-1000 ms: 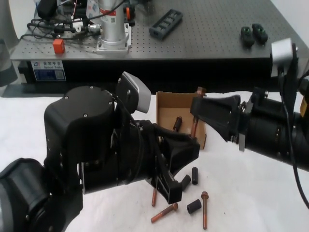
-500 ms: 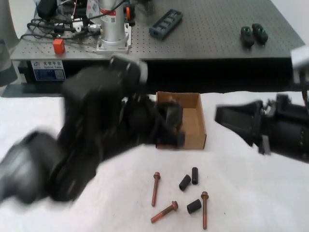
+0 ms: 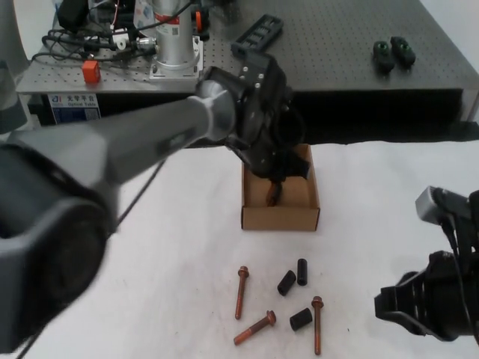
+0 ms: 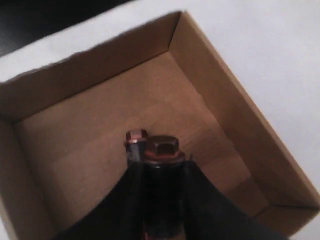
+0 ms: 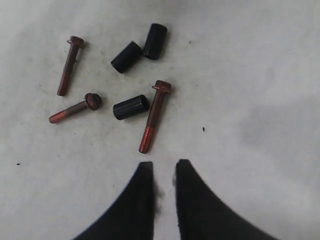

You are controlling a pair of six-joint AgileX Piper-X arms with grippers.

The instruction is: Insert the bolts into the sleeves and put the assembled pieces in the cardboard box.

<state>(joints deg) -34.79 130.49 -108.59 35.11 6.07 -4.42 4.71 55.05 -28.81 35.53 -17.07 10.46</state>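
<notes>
- Because finished parts belong in the cardboard box point(image 3: 281, 218), the high view has our left arm point(image 3: 150, 134) stretched across the white tabletop point(image 3: 165, 254). Its jaws are low over the box's opening, pinching an assembled piece point(image 3: 273, 193).
- Three bolts point(image 3: 242, 292) and three sleeves point(image 3: 302, 271) lie loose and close together on the tabletop, nearer us than the box, so we judge the job well short of finished. Our right arm point(image 3: 430, 314) sits at the near right, apart from them.
- In the left wrist view, the left jaws are pressed on the piece's dark sleeve, with its copper bolt head on top. It hangs well inside the box walls point(image 4: 225, 100), so letting go should land it there. A second copper head point(image 4: 136, 136) shows just beside it, and we cannot tell whether that one lies on the box floor.
- In the right wrist view, the right jaws stand slightly apart with nothing between them. They face the loose bolts point(image 5: 155, 116) and sleeves point(image 5: 131, 107), which we read as lining up the next pick.
</notes>
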